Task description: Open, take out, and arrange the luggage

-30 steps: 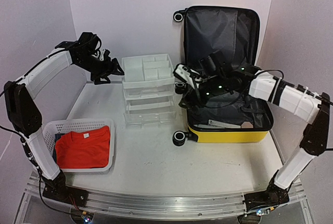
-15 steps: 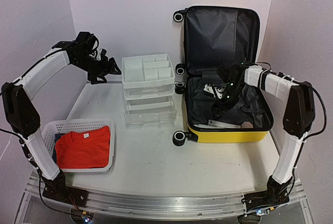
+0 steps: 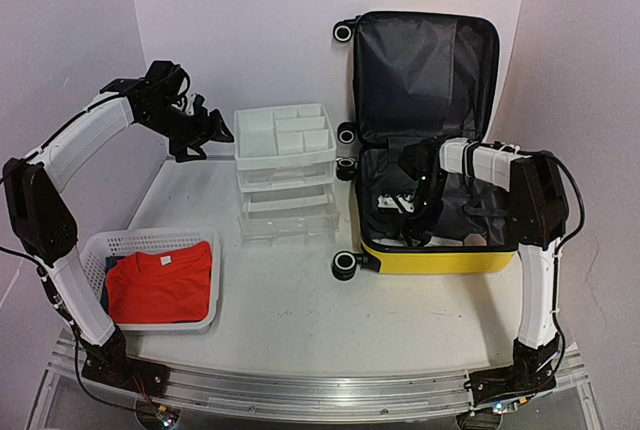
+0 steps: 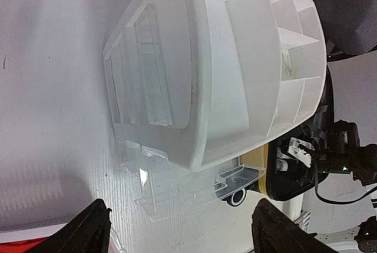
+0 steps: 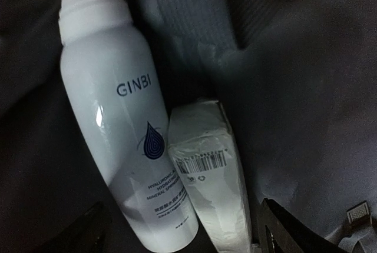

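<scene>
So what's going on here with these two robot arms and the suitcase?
The small yellow hard-shell suitcase is open, its lid propped up. The right gripper reaches down inside it, jaws open, above a white spray bottle and a small white barcoded box; neither is gripped. The left gripper hovers open beside the white plastic drawer unit.

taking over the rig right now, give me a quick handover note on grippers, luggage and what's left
Left gripper: open, empty, in the air beside the white plastic drawer unit.
Right gripper: open, empty, down inside the small yellow hard-shell suitcase, over a white GINBI spray bottle and a white barcoded box lying side by side on the dark lining.
Done: suitcase is open, lid upright. A red shirt lies in the white mesh basket.
Left: grip and take out the bottle, the box and any other contents, then arrange them.
</scene>
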